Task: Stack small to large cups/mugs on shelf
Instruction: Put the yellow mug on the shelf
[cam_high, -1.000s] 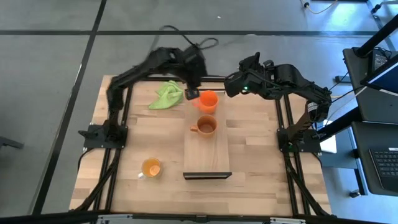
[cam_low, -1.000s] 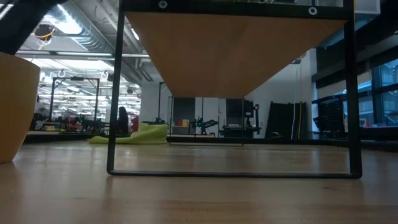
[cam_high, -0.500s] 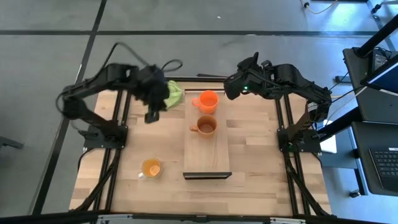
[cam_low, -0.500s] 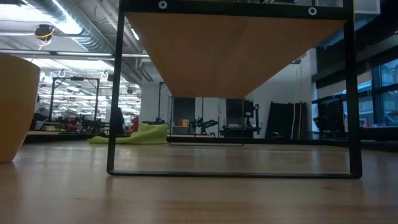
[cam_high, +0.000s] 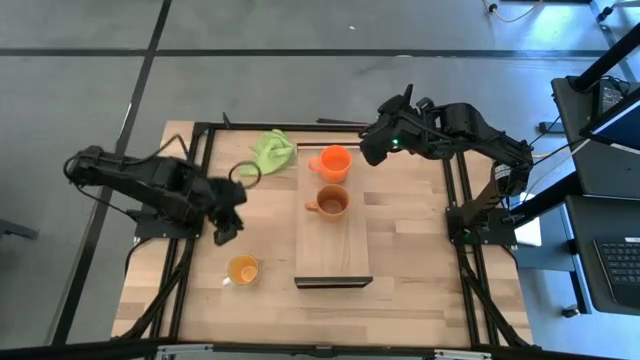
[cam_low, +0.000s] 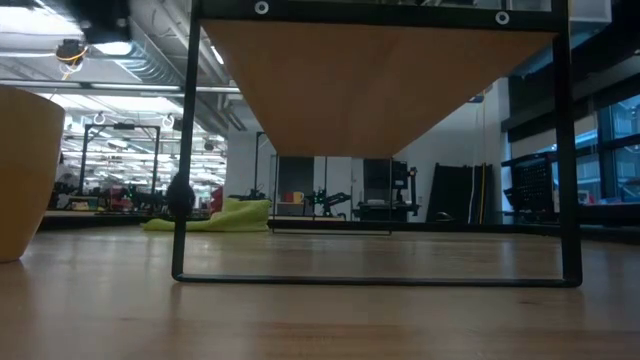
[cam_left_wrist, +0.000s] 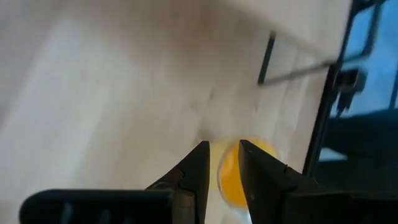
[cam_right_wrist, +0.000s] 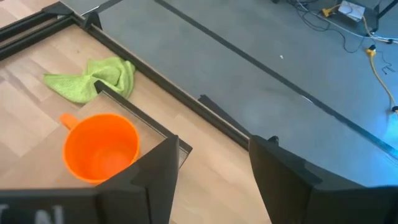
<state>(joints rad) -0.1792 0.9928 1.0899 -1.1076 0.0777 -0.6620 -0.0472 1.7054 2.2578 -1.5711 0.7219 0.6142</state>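
Observation:
In the high view the red-orange mug (cam_high: 335, 163) stands on the far end of the light-wood shelf (cam_high: 333, 250). The brownish-orange mug (cam_high: 331, 203) stands just nearer on the same board. The yellow-orange mug (cam_high: 243, 270) sits on the tabletop left of the shelf and shows large in the low view (cam_low: 25, 170). My left gripper (cam_high: 223, 232) hovers over the table just beyond the yellow-orange mug (cam_left_wrist: 239, 180), fingers a narrow gap apart (cam_left_wrist: 222, 163), touching nothing. My right gripper (cam_high: 367, 147) hangs right of the red-orange mug (cam_right_wrist: 101, 148), fingers about half open.
A lime-green cloth (cam_high: 270, 151) lies at the table's far edge, left of the shelf. The shelf stands on thin dark end rails (cam_low: 183, 180) above the tabletop. Dark frame bars run along the table's left and right sides. Bare wood lies near and right of the shelf.
My left arm has swung fast from beside the red-orange mug at the shelf's far end toward the table's left and near side, ending close to the yellow-orange mug. All three mugs have stayed in place.

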